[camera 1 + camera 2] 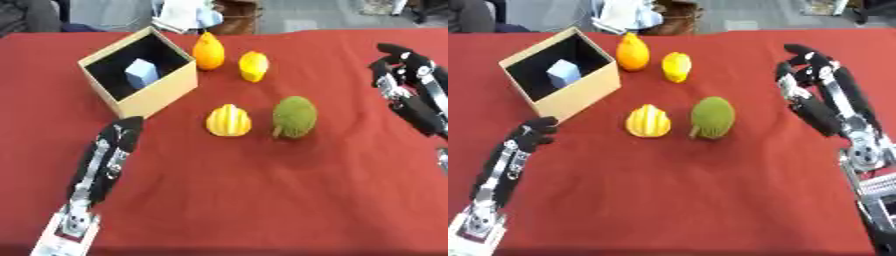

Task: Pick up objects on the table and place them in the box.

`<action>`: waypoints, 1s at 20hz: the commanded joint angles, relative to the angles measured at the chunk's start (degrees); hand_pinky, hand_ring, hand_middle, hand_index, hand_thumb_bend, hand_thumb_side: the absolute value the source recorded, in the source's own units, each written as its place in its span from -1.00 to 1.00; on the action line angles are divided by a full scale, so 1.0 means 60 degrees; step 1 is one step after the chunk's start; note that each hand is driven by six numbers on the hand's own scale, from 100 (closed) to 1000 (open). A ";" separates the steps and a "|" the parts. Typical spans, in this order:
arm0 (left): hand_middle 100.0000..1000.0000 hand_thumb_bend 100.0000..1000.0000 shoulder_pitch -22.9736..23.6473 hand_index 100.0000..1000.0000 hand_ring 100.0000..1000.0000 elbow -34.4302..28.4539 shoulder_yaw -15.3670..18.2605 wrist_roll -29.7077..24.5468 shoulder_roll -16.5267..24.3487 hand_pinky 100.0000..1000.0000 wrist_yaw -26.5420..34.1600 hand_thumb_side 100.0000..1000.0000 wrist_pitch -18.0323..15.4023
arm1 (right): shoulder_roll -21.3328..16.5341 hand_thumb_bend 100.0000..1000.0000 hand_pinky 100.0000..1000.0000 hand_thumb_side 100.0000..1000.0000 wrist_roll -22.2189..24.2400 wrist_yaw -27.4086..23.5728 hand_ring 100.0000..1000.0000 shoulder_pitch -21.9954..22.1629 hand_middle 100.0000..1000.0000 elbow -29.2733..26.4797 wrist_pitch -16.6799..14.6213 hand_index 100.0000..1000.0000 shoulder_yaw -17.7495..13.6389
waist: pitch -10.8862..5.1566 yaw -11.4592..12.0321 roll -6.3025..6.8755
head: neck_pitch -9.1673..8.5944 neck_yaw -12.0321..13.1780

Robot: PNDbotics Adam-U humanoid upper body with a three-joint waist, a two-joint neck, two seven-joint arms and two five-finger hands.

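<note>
Sitting four across the red tablecloth [262,190], right of the open cardboard box [162,95] with a pale blue block [141,73] already lying inside. Nearest the box, an orange pear-shaped fruit [208,51] standing upright, narrow end pointing up; just beside it a yellow lemon-like fruit [254,66], long axis running near to far. Closer in, a ribbed yellow pumpkin-like piece [228,121] resting just beside a bumpy green durian-like fruit [294,117] — long axis roughly near to far, stem end toward the robot.

Hovering at the table's right side, well apart from the fruit, the right hand [811,75] — fingers lightly curled, holding nothing. Lying low at the lower left near the box's front corner, the left hand [534,134], fingers curled in, also empty.

Probably looking at light, rigid toy fruit; smooth skins likely slipping, the green one's bumps likely gripping better. Best taking hold across the short axis, thumb opposing fingers at the widest middle.
</note>
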 commanded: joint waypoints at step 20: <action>0.50 0.03 -0.0061 0.66 0.58 -0.0133 -0.0130 -0.0174 0.0196 0.54 0.0001 1.00 -0.0003 | -0.1220 -1.00 0.32 0.46 0.1910 0.1367 0.28 -0.3131 0.46 0.3294 -0.1088 0.84 0.2242 | -0.0319 0.0185 -0.0021 | -0.0058 -0.0207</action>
